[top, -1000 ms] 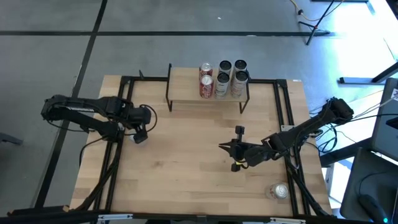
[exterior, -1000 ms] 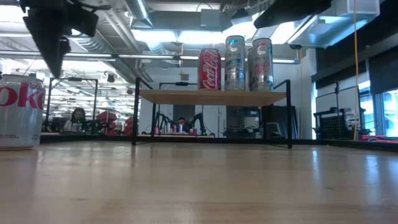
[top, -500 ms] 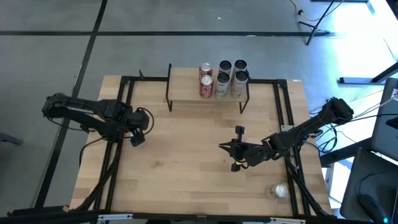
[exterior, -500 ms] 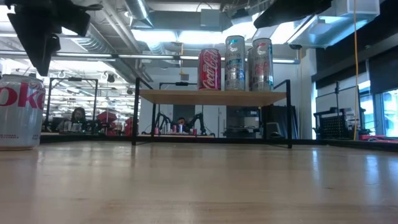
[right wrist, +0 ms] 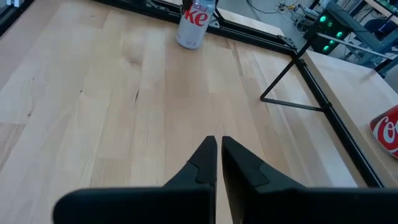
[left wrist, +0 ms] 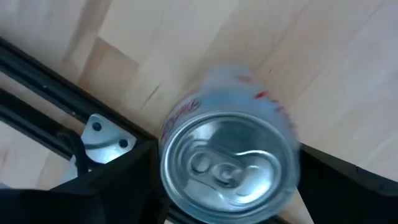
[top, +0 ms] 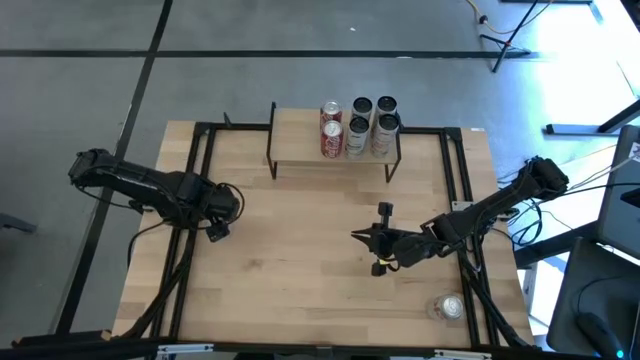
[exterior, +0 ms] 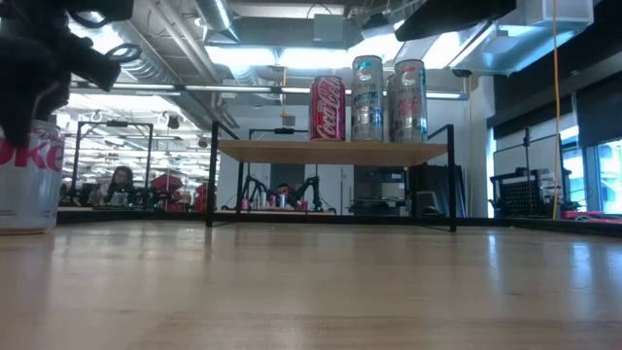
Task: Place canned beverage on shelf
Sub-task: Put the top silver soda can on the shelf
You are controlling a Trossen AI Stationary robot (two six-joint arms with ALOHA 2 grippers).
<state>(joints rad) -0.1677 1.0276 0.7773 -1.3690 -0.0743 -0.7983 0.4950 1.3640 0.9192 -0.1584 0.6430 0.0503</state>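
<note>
My left end effector (top: pixel 222 207) hung with its fingers spread wide over a Diet Coke can (left wrist: pixel 230 162), which stood upright on the table (top: pixel 300 260) near its left side, just beside the black frame rail (left wrist: pixel 37 74). The can was framed between my fingers but not gripped, and it was well apart from the shelf (exterior: pixel 330 152) at the far edge. I judged the main risk to be coming down off-centre: a fingertip landing on the rim would tip the can or shove it against the rail. Closing too high on the smooth wall could also let it slip during the lift. At the shelf, the right part of the plank was already taken by a red Coca-Cola can (exterior: pixel 328 109) and tall silver cans (exterior: pixel 367 97), so a careless approach could knock them; the bare left part looked safer. On my can, the low view showed only red "ke" lettering (exterior: pixel 24 156), while the right wrist view showed "ke" beneath small script. My right end effector (right wrist: pixel 216 146) waited closed and empty above mid-table.
</note>
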